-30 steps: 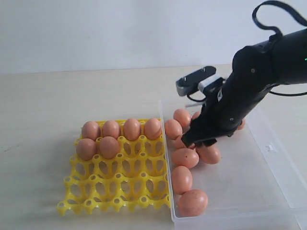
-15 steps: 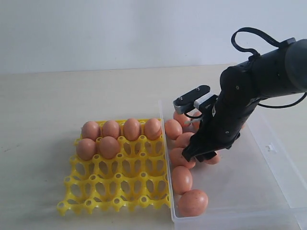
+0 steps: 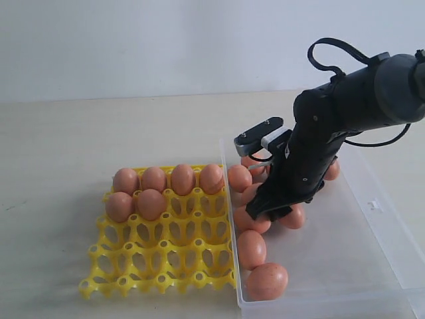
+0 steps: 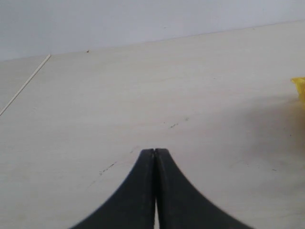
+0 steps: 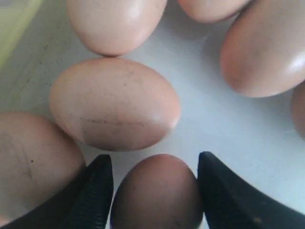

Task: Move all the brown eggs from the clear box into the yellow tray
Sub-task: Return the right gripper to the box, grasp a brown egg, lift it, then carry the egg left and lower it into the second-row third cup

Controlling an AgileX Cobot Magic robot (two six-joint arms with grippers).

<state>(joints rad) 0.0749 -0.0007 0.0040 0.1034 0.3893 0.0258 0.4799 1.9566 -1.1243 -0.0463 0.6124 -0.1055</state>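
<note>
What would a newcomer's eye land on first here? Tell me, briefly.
The black right end effector hangs low in the clear box, its open jaws either side of one brown egg. Next comes the bright yellow tray beside the box, with six eggs in its far cups and the other cups empty.

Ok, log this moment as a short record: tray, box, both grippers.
yellow tray: six brown eggs seated, four in the back row, two in the next
clear box: loose eggs inside, some hidden by the arm
right gripper: open, jaws either side of one egg in the box
left gripper: shut, over bare table
</note>
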